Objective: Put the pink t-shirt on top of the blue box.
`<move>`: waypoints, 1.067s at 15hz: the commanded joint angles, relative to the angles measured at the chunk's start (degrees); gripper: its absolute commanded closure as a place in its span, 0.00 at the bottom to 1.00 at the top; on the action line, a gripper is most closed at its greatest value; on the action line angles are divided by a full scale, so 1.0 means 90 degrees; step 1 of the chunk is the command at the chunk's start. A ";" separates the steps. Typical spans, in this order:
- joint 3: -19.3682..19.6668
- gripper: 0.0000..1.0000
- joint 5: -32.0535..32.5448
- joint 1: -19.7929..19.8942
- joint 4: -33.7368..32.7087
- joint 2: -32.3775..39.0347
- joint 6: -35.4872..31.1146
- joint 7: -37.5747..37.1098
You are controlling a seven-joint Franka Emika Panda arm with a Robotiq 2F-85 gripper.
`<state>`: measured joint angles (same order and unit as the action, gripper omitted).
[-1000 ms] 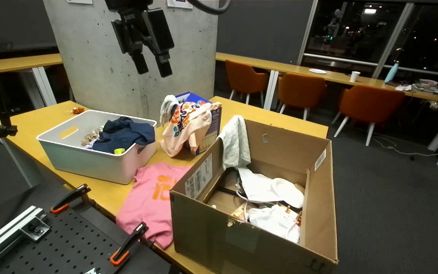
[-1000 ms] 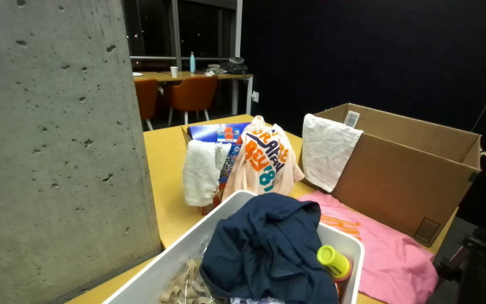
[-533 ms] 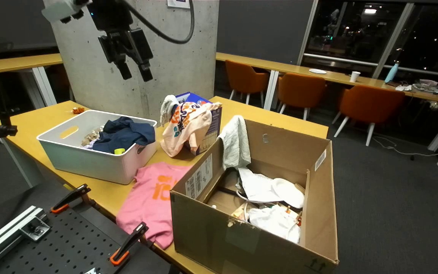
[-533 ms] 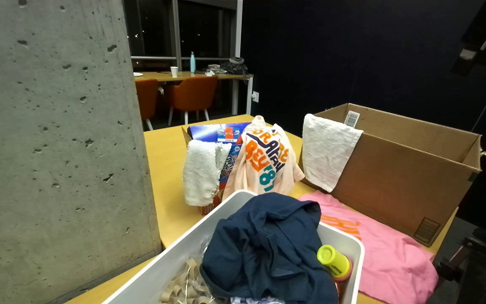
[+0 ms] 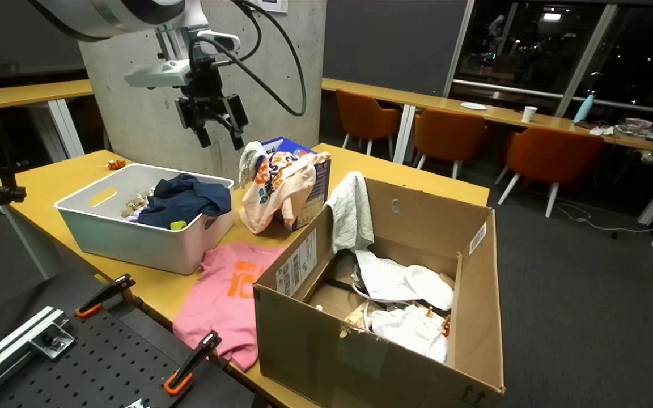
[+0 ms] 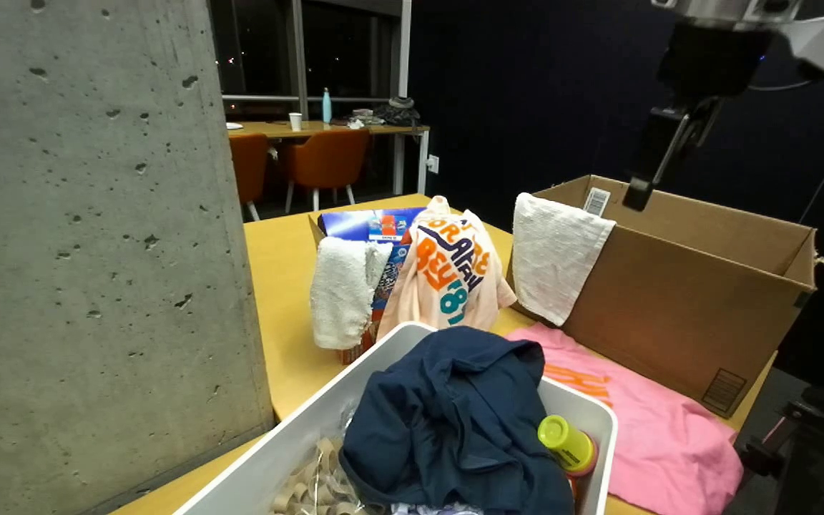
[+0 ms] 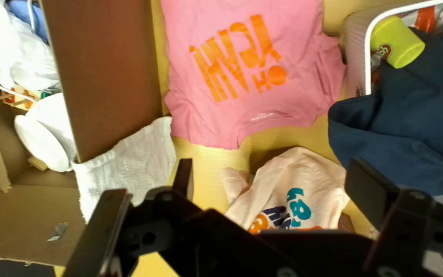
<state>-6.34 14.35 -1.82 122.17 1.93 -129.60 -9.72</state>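
A pink t-shirt with orange letters [image 5: 219, 317] lies flat on the table between the white bin and the cardboard box. It also shows in an exterior view [image 6: 662, 429] and in the wrist view [image 7: 214, 119]. The blue box [image 5: 291, 146] stands behind it and also shows in an exterior view [image 6: 355, 224]. A peach t-shirt with colored print [image 5: 281, 192] hangs over the blue box's front, with a white cloth [image 6: 347, 293] beside it. My gripper [image 5: 221, 140] is open and empty, in the air above the table. In the wrist view the peach t-shirt [image 7: 287, 169] shows between its fingers [image 7: 277, 184].
A white bin [image 5: 134, 249] holds a dark blue cloth [image 5: 185, 198] and a yellow tub [image 6: 566, 443]. A large open cardboard box [image 5: 372, 362] stands at the front with a white towel [image 5: 352, 215] over its rim. A concrete pillar [image 5: 190, 130] stands behind the table.
The arm has come down further into both exterior views, and my gripper is lower, nearer the table. It stays open. The shirts, boxes and bin have not moved.
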 commanded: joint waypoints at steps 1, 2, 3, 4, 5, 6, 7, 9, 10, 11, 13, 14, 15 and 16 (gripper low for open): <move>0.0069 0.00 0.0109 -0.0230 -0.0668 0.0855 -0.0013 0.0191; 0.0091 0.00 0.0034 -0.0271 -0.0785 0.1117 0.0025 0.0209; 0.0107 0.00 0.0005 -0.0308 -0.0851 0.1251 0.0053 0.0211; 0.0129 0.00 -0.0016 -0.0324 -0.0846 0.1353 0.0007 0.0195; 0.0144 0.00 -0.0067 -0.0320 -0.0871 0.1475 -0.0035 0.0240; 0.0159 0.00 -0.0135 -0.0313 -0.0985 0.1686 0.0029 0.0278; 0.0171 0.00 -0.0184 -0.0312 -0.1067 0.1841 0.0066 0.0297; 0.0205 0.00 -0.0307 -0.0299 -0.1089 0.2136 0.0050 0.0274; 0.0228 0.00 -0.0396 -0.0271 -0.0951 0.2211 -0.0111 0.0234; 0.0245 0.00 -0.0487 -0.0259 -0.0893 0.2288 -0.0166 0.0218; 0.0291 0.00 -0.0747 -0.0182 -0.0927 0.2573 -0.0195 0.0293; 0.0328 0.00 -0.0848 -0.0154 -0.1042 0.2785 -0.0189 0.0327; 0.0369 0.00 -0.0899 -0.0145 -0.1134 0.2984 -0.0225 0.0351; 0.0408 0.00 -0.0933 -0.0139 -0.1169 0.3156 -0.0311 0.0358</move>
<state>-3.77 8.09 -3.40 114.22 25.74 -130.66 -8.31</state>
